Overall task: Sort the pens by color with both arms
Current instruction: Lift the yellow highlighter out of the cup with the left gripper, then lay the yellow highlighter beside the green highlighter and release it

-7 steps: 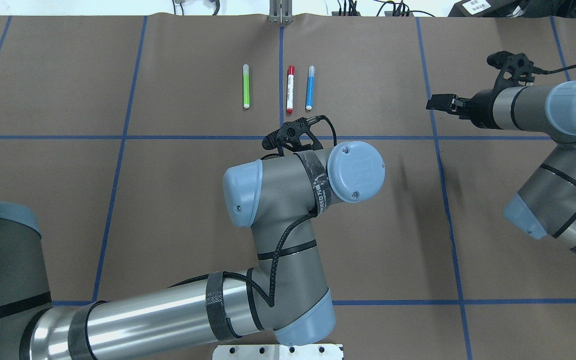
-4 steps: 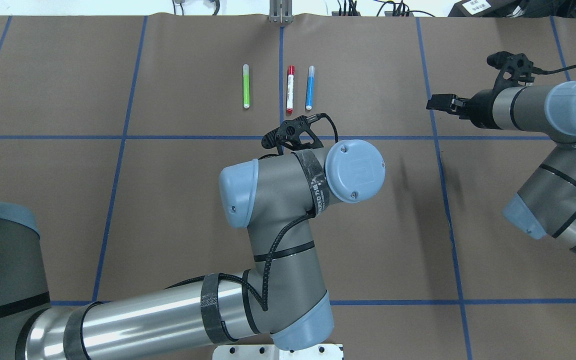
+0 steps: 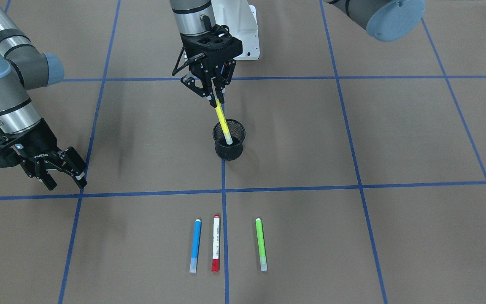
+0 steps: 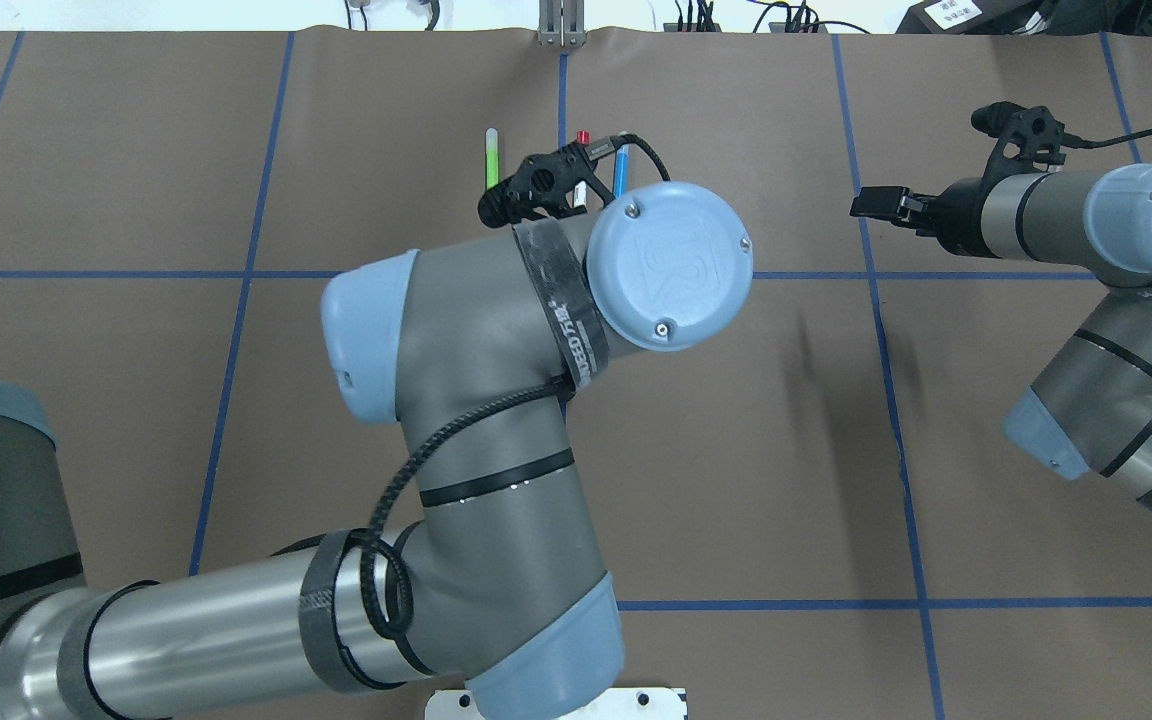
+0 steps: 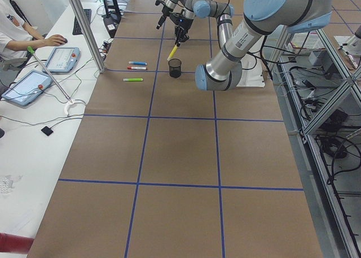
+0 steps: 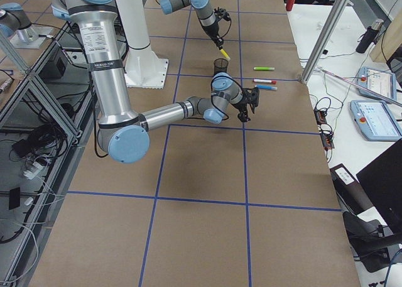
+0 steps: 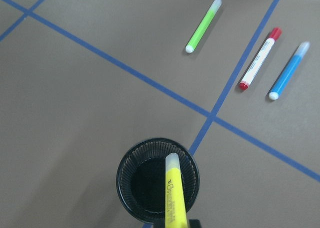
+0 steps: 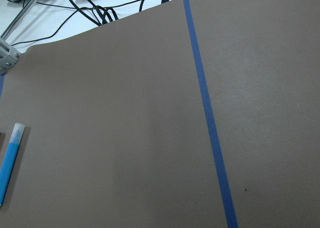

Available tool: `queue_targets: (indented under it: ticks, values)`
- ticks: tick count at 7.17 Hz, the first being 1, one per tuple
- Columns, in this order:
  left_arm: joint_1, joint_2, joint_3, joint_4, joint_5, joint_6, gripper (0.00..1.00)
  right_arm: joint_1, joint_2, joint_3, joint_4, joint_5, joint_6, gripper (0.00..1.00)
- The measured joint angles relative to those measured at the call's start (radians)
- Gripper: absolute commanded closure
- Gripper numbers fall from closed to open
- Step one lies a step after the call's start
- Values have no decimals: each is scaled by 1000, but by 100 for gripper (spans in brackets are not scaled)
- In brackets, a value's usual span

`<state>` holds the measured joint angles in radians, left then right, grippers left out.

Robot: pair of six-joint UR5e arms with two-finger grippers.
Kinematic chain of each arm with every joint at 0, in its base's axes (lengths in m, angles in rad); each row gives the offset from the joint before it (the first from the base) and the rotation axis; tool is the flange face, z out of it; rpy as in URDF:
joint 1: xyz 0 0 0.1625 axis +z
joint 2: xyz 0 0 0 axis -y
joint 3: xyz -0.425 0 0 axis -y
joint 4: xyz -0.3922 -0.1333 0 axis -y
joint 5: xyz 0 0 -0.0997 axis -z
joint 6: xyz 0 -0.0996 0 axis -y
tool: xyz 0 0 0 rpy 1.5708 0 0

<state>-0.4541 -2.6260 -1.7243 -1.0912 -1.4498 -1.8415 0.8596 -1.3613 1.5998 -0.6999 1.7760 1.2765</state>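
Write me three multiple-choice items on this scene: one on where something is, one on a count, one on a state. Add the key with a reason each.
1. Where is the yellow pen?
A. Lying flat among the other pens
B. In the left arm's fingers, over the black cup
C. In the right arm's grip

2. How many pens lie on the table?
A. Two
B. Four
C. Three

3. How are the right arm's fingers?
A. Open, holding nothing
B. Shut on a pen
C. Shut on the cup

1 B: the front view shows it pinched there, slanting down toward the cup's mouth.
2 C: a blue pen, a red-ended pen and a green pen lie side by side.
3 A: bare table shows between them.
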Motion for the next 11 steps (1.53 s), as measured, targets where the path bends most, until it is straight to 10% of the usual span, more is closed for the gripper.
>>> queue_targets:
  ticks: [3, 7, 11]
  values:
    - [-155, 188, 5, -346, 39, 85, 100, 3, -11, 40, -2, 15, 21, 1]
    - [-285, 288, 523, -1243, 105, 161, 100, 5, -52, 115, -1, 93, 82, 1]
    - [-260, 281, 657, -1392, 171, 166, 100, 3, -61, 117, -1, 92, 91, 1]
